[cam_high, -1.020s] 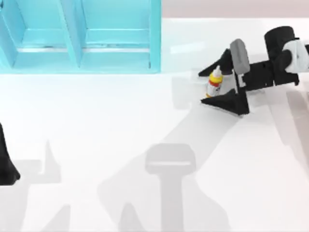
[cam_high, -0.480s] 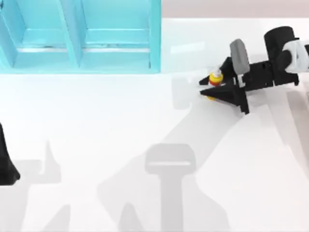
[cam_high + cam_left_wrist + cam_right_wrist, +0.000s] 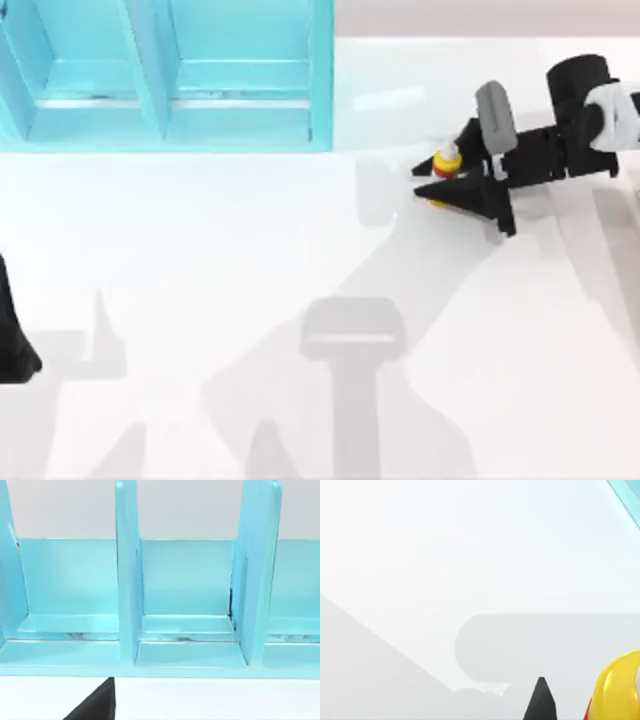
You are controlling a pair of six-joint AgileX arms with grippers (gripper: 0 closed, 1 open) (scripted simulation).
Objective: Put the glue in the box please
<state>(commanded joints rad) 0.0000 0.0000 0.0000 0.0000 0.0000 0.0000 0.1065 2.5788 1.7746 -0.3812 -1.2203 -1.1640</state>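
Note:
The glue [image 3: 447,162], a small yellow bottle with a white cap and a red band, stands on the white table at the right, well right of the box. My right gripper [image 3: 441,178] is shut on it, one black finger on each side. In the right wrist view the glue's yellow body [image 3: 620,685] sits beside a black fingertip [image 3: 540,700]. The box [image 3: 322,75] is a teal structure with open compartments at the back left; its dividers [image 3: 127,605] face the left wrist camera. My left gripper [image 3: 12,340] is parked at the table's left edge.
The white tabletop [image 3: 250,260] between the glue and the box carries only arm shadows. A corner of the teal box [image 3: 627,495] shows far off in the right wrist view.
The right gripper's fingers have come together on the glue, which stood free between them a second ago. Since half a second ago almost nothing has moved. The left arm is still.

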